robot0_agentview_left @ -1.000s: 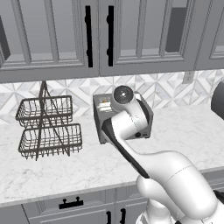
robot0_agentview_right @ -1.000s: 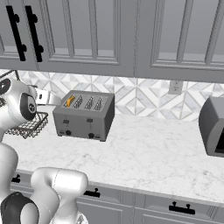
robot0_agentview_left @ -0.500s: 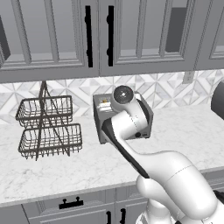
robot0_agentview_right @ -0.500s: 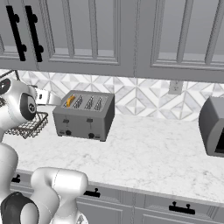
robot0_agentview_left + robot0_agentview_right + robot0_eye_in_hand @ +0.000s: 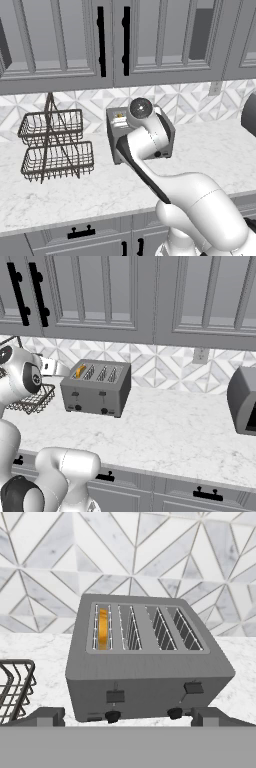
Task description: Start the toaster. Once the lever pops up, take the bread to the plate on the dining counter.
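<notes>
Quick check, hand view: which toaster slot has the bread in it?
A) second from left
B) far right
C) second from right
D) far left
D: the bread shows as an orange-crusted slice standing in the far-left slot of the toaster, while the other three slots show bare wire guides.

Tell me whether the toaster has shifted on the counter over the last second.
No. The toaster sits in the same spot against the tiled backsplash as before.
</notes>
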